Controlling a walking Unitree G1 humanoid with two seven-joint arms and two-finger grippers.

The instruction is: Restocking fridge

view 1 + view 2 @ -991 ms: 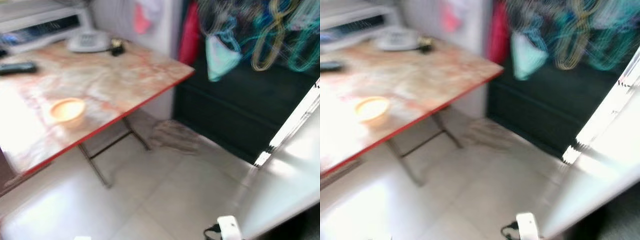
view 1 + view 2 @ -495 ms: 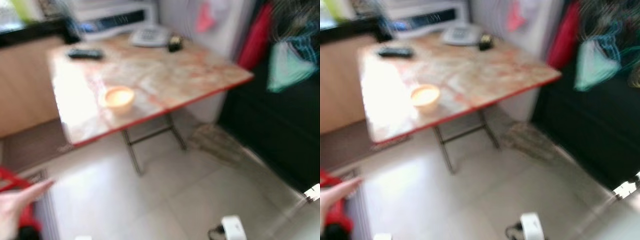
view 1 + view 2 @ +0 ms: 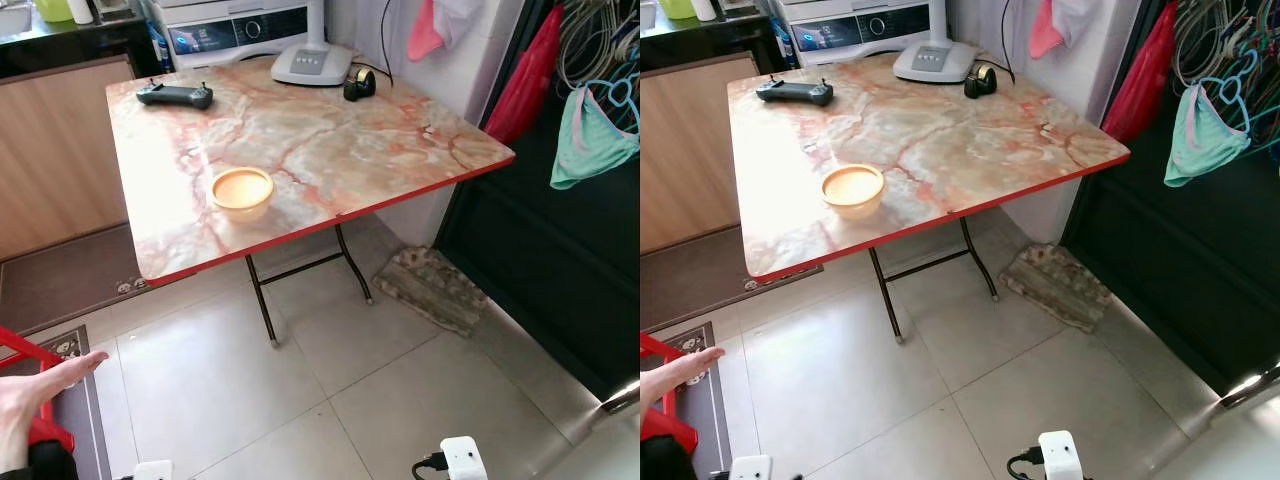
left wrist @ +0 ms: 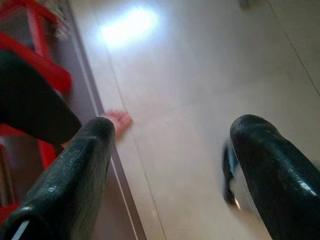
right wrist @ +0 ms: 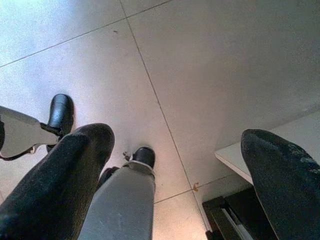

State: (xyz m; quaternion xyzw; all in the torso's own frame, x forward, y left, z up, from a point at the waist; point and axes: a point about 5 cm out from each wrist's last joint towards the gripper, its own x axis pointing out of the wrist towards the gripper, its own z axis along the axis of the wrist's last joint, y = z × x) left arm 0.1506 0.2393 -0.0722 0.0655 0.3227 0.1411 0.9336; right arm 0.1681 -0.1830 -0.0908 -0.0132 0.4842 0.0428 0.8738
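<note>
Left eye view: marble-patterned folding table [image 3: 330, 150] with a red rim, standing on pale floor tiles [image 3: 230, 380]. On it, an orange bowl [image 3: 242, 188] near the front edge, a black handheld controller [image 3: 175, 95] towards the far left corner, and a white device base [image 3: 312, 63] at the back, just beside a dark tape roll [image 3: 359, 85]. Beyond the table's right corner, a red bag [image 3: 525, 80] and a teal garment [image 3: 590, 140], hung against a dark wall. Below them, a rumpled, mottled mat [image 3: 430, 288] lying on the floor. At the lower left, a person's bare foot [image 3: 40, 390] next to a red stool [image 3: 25, 350]. In the bottom right corner, a pale glossy panel [image 3: 612, 445]; cannot tell whether it belongs to the fridge. Left wrist view: left gripper [image 4: 175, 127] hanging over the tiles, fingers spread wide apart, nothing between them; beyond, the same foot below a dark trouser leg [image 4: 30, 110]. Right wrist view: right gripper [image 5: 177, 135] likewise spread and empty, pointing down at the floor above the robot's own black shoes [image 5: 61, 112], with a white panel edge close to one finger.
</note>
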